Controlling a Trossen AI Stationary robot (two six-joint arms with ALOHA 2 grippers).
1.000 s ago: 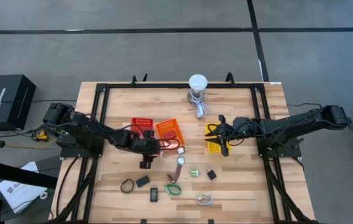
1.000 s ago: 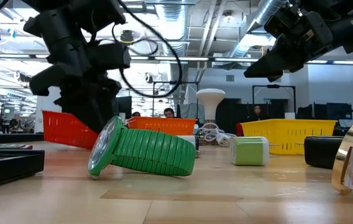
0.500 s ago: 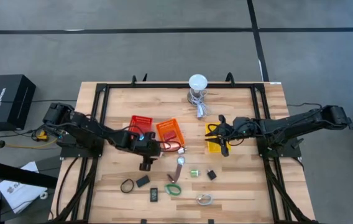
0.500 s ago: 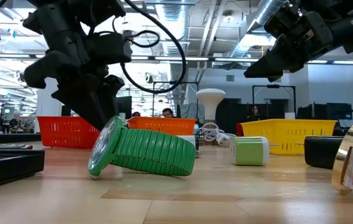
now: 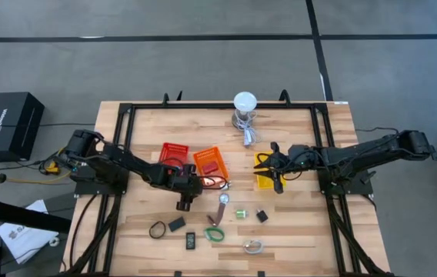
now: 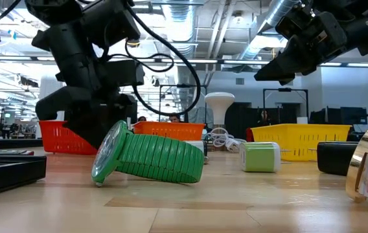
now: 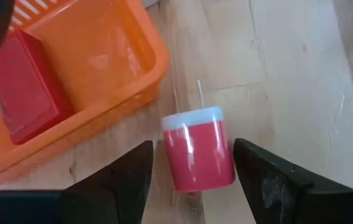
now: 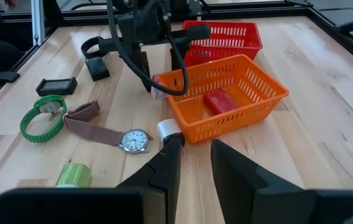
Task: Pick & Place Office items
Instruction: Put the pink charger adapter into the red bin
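Note:
A small red cylinder with a pale cap [image 7: 196,152] lies on its side on the table beside the orange basket [image 7: 111,46]. My left gripper [image 7: 193,148] is open and low over it, one finger on either side with a gap showing; in the high view my left gripper [image 5: 197,185] is near the basket's near corner. My right gripper [image 5: 261,164] hangs open above the yellow basket [image 5: 265,180], holding nothing. Other office items lie on the near half of the table: a green band ring [image 5: 215,234], a strapped watch [image 5: 222,204], a green block [image 5: 241,214] and black blocks [image 5: 176,224].
The orange basket [image 5: 211,161] holds a red block [image 8: 217,99]. The red basket [image 5: 175,152] stands beside it, toward the left. A white-domed lamp [image 5: 245,102] with its cable sits at the far edge. A white-capped piece [image 8: 167,129] lies by the orange basket's near side.
My left arm has swung slightly toward the table's right and come down over the red cylinder. The red basket, tilted a second ago in the low view, now sits flat. My right arm has kept still.

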